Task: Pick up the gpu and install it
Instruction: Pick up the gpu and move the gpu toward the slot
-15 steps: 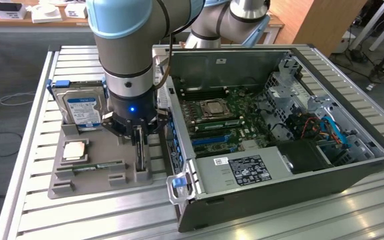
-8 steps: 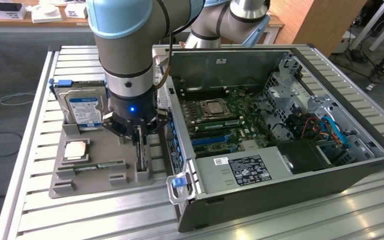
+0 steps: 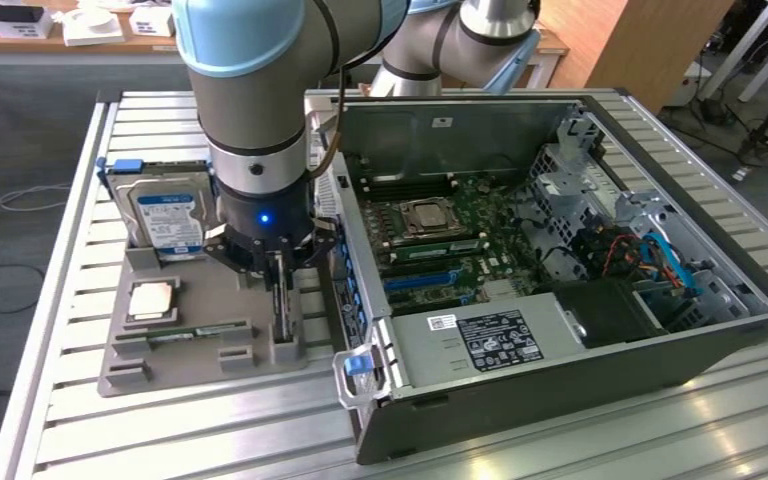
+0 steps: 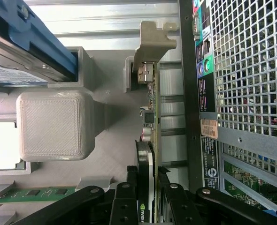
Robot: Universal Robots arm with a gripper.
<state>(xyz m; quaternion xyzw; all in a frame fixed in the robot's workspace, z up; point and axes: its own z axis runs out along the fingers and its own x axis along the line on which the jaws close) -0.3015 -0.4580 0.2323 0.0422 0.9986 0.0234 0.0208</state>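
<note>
Jaws are closed on the gpu (image 3: pixel 281 305) (image 4: pixel 151 110), one on each flat face of the thin card, gripping its upper edge. The card stands on edge in its slot in the grey holder tray (image 3: pixel 197 375), silver end bracket at one end, just beside the outer wall of the computer case.

Beneath everything lies the slatted metal desk (image 3: pixel 157 440). On it, toward the exterior view's right, the open computer case (image 3: pixel 558 400) lies on its side with its interior facing up: the green motherboard (image 3: pixel 451 250) with its processor socket sits in the middle, and the grey power supply (image 3: pixel 478 340) with a white label is at the near side.

The robot arm (image 3: pixel 257 90), grey with pale blue joints, comes straight down over the tray, its wrist showing a small blue light.

The tray sits on the desk just to the exterior view's left of the case. At its far end a silver hard drive (image 3: pixel 168 215) (image 4: pixel 16 51) with a blue label leans upright in a stand. Nearer the camera a square processor chip (image 3: pixel 153 300) lies flat in a recess. A narrow green RAM stick (image 3: pixel 204 330) (image 4: pixel 30 193) lies in its groove just nearer the camera than the chip.
</note>
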